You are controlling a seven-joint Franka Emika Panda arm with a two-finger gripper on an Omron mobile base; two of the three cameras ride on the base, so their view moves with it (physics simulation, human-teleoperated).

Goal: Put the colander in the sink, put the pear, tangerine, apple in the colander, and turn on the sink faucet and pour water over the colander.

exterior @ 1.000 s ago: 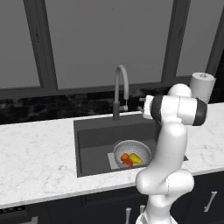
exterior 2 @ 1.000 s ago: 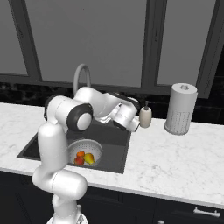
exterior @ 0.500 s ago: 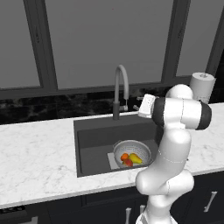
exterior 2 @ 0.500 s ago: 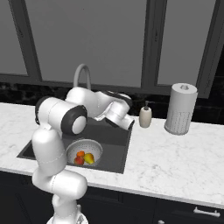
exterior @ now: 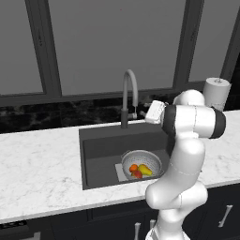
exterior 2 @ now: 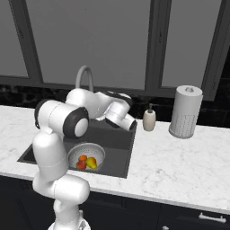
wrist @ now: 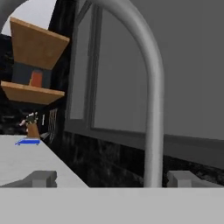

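The colander (exterior: 141,160) sits in the sink (exterior: 101,145) at its right, over the light patch; it also shows in the right base view (exterior 2: 86,152). In it lie the tangerine (exterior: 133,167), the apple (exterior: 137,174) and the pear (exterior: 145,170). The sink faucet (exterior: 129,93) stands behind the basin, and I see no water running. My gripper (exterior: 143,114) hovers open and empty just right of the faucet, at the height of its lower stem. In the hand view the faucet (wrist: 152,96) rises close between my fingertips (wrist: 41,177), nearer the right one, with the gripper (wrist: 111,178) not touching it.
A soap dispenser (exterior 2: 149,120) and a paper towel roll (exterior 2: 185,112) stand on the white marble counter (exterior 2: 179,157) right of the sink. Dark windows run behind the counter. Wooden shelves (wrist: 35,65) hang far off along the counter.
My hand has drifted a little left, closer to the faucet, and the elbow has swung with it. The jaws stayed open. Colander and fruit have not moved.
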